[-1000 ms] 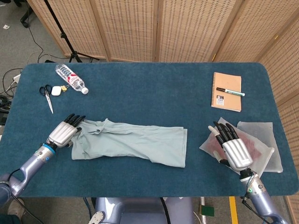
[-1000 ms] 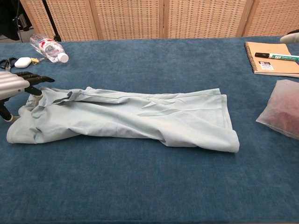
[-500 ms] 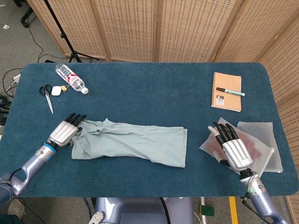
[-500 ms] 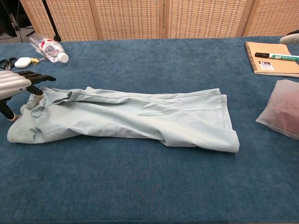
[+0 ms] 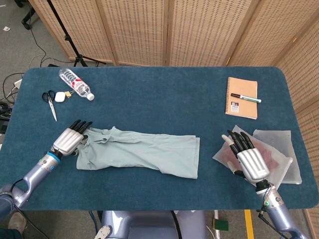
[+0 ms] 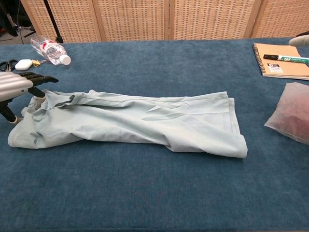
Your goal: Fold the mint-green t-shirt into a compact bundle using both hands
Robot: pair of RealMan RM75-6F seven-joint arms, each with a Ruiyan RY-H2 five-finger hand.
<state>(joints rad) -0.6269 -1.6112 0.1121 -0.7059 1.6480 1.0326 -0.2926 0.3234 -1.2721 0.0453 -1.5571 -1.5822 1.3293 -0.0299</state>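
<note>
The mint-green t-shirt [image 5: 139, 152] lies folded into a long strip across the front of the blue table [image 5: 159, 99], collar end to the left. In the chest view the shirt [image 6: 140, 121] is wrinkled but flat. My left hand [image 5: 70, 138] is at the collar end, fingers stretched over the cloth and holding nothing that I can see. In the chest view the left hand [image 6: 17, 84] touches the fabric with the thumb pointing down. My right hand [image 5: 248, 154] is open, well right of the shirt, resting over a plastic bag [image 5: 224, 153].
A water bottle [image 5: 76, 83], scissors [image 5: 51, 103] and a small white object [image 5: 61, 96] lie at the back left. A notebook [image 5: 242, 89] with a marker [image 5: 245, 97] on it sits at the back right. A translucent pouch [image 5: 279, 144] lies at the right edge.
My left hand has stayed at the collar end. The shirt and my right hand have not moved.
</note>
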